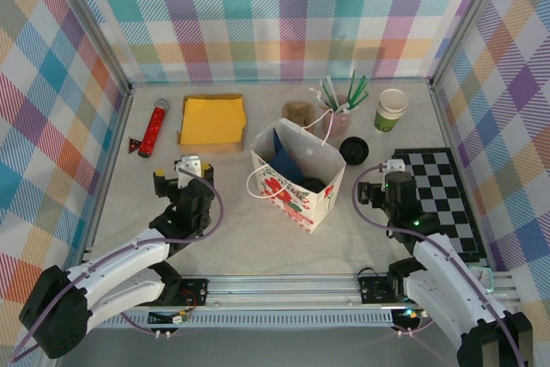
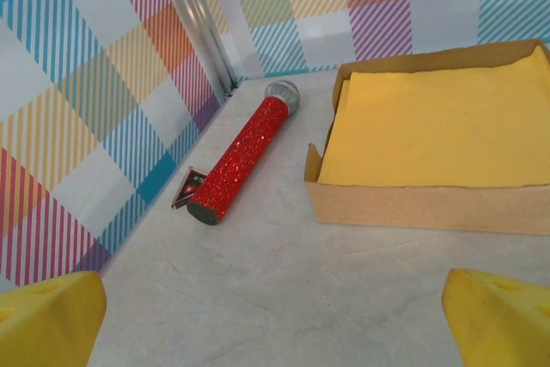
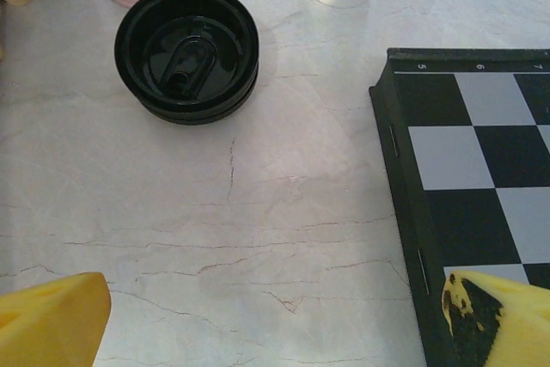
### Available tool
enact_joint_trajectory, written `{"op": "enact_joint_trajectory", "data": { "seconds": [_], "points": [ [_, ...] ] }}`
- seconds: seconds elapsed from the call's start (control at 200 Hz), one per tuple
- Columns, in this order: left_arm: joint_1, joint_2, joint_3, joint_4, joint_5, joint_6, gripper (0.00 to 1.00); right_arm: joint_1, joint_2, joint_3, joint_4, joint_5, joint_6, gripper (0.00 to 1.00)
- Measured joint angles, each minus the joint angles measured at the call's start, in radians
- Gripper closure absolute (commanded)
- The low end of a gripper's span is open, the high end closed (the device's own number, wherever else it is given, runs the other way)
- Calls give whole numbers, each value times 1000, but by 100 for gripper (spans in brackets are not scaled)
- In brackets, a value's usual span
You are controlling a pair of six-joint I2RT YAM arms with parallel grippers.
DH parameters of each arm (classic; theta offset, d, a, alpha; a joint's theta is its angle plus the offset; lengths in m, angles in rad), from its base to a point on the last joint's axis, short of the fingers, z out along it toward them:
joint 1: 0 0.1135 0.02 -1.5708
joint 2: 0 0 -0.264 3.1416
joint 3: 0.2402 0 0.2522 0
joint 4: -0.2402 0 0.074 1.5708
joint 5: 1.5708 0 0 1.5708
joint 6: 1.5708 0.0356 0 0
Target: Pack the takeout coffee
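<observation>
The marbled table (image 1: pixel 232 234) holds a glitter microphone (image 1: pixel 155 126), box of yellow sheets (image 1: pixel 212 119), gift bag (image 1: pixel 301 197), black lids (image 1: pixel 354 149), green cup (image 1: pixel 391 111), chessboard (image 1: pixel 443 204).

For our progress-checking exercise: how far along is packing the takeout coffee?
Possibly done: a round black shape sits inside the paper bag, maybe the coffee's lid; I cannot confirm. In hand: nothing; left gripper and right gripper are open, empty. Left: if that isn't it, everything. A loose black lid lies on the table.

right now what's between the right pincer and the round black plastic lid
Bare pale marbled tabletop, nothing else, in the right wrist view.
</observation>
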Motion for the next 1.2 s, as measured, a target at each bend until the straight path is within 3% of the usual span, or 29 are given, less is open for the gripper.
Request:
{"op": "enact_joint_trajectory", "data": {
  "seconds": [0.55, 0.82, 1.2],
  "points": [
    [23, 18, -110, 43, -24, -39, 0, 0, 4, -111, 108, 35, 20, 1],
    [31, 21, -175, 188, -10, -12, 0, 0, 23, -115, 172, 71, 26, 1],
    [151, 18, -241, 377, 61, 10, 0, 0, 84, -163, 382, 129, -25, 1]
  ]
}}
